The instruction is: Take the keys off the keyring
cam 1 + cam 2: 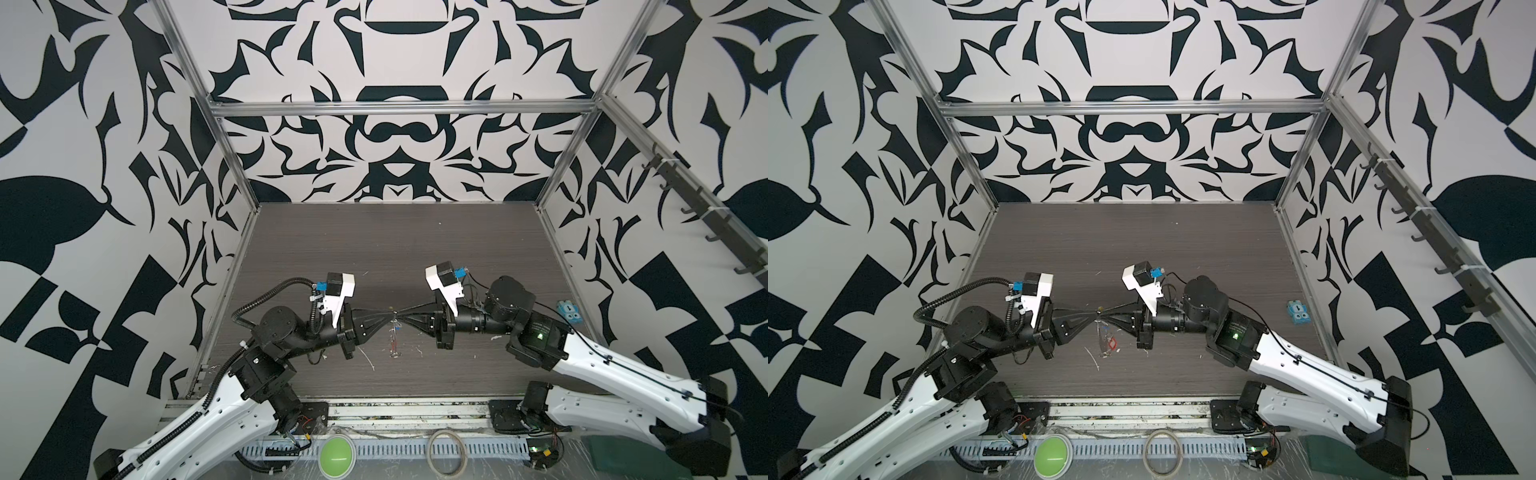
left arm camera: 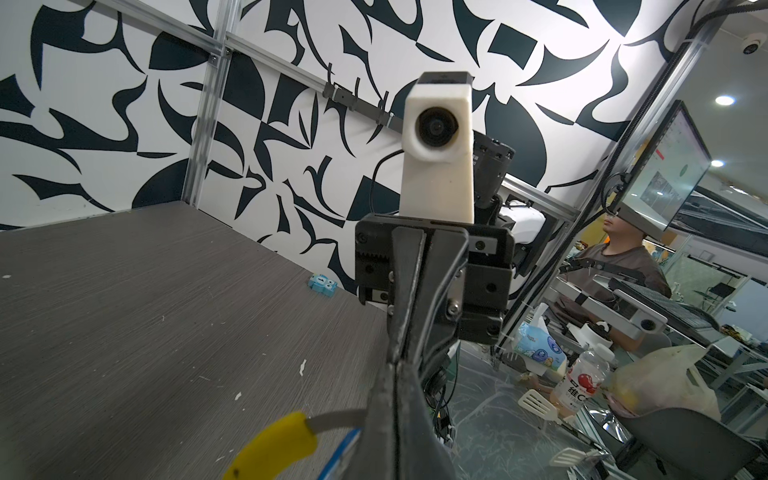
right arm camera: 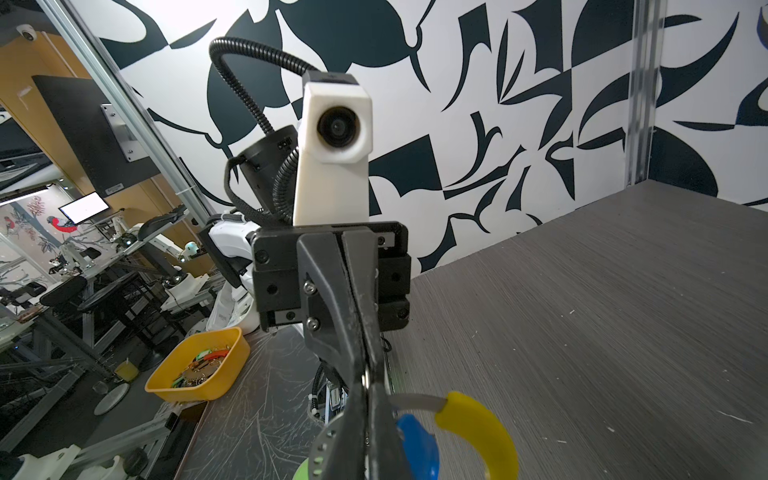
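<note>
Left end effector [image 1: 391,321] meets right end effector [image 1: 402,319] mid-table [image 1: 374,249], seemingly gripping keyring [image 3: 478,424].

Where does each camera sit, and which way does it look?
Top views: overhead, near edge, looking down at the table; both arms, left gripper meeting right gripper.
Left wrist: on left arm, past its fingers toward the right gripper.
Right wrist: on right arm, past its fingers toward the left gripper.
Wrist views share the keyring's yellow sleeve.
</note>
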Robot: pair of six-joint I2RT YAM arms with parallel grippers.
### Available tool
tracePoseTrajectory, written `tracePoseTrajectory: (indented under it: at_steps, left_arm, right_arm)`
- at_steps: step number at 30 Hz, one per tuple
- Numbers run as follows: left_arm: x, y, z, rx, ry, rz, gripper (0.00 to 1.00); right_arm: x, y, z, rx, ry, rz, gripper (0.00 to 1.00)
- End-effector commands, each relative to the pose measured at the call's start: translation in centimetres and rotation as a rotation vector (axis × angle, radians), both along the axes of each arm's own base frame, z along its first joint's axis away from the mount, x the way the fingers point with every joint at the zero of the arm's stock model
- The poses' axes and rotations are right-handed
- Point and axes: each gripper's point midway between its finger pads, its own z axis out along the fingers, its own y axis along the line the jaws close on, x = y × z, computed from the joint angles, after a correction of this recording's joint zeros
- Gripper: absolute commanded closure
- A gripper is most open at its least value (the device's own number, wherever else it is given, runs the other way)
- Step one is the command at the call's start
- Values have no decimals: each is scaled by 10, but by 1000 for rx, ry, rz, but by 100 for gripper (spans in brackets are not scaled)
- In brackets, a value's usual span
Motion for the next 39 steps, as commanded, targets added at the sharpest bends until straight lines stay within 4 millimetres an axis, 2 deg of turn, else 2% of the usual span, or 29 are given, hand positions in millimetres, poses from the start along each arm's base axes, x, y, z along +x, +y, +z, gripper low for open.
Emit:
tracePoseTrajectory:
  at_steps: [1,6,10,13,17,24,32,39]
  left_arm:
    - [0,1,8,-27,-24,6,100]
    - [1,1,7,-9,-5,11,100]
    - [-1,3,3,16,25,8,69]
    - [-3,5,-1,45,39,7,62]
    - [-9,5,-7,121,55,-17,62]
    - [-20,-4,-13,251,101,-122,68]
    - [-22,-13,-23,353,150,-182,69]
    - [-23,-16,-27,367,149,-205,71]
  right_arm:
    - [-7,-1,19,57,-25,30,100]
    - [-5,-5,18,36,-22,8,100]
    - [-5,-9,10,-62,-48,6,100]
    - [-7,-14,6,-130,-64,20,100]
    - [-11,-19,4,-206,-89,55,100]
    - [-15,-23,0,-310,-117,109,100]
    - [-18,-21,5,-314,-123,142,100]
    - [-19,-19,7,-305,-124,149,100]
